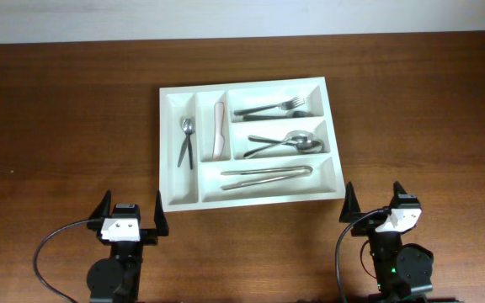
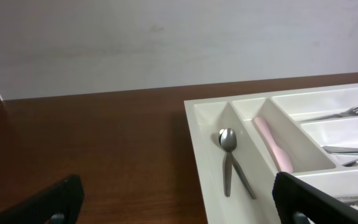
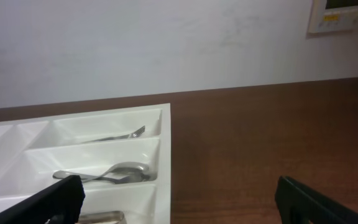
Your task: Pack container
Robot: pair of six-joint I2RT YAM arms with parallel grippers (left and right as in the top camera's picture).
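Worktop (image 1: 66,126): dark brown wood-grain surface with a slight sheen. Wall (image 1: 226,17): plain off-white, rising directly behind the worktop's far edge, with faint scuff marks. Wall control panel (image 3: 342,15): pale and rectangular with a small display and a yellow marking, mounted well above the worktop's far edge, towards the right.

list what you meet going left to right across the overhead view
left gripper → teaspoons → pink utensil → right gripper
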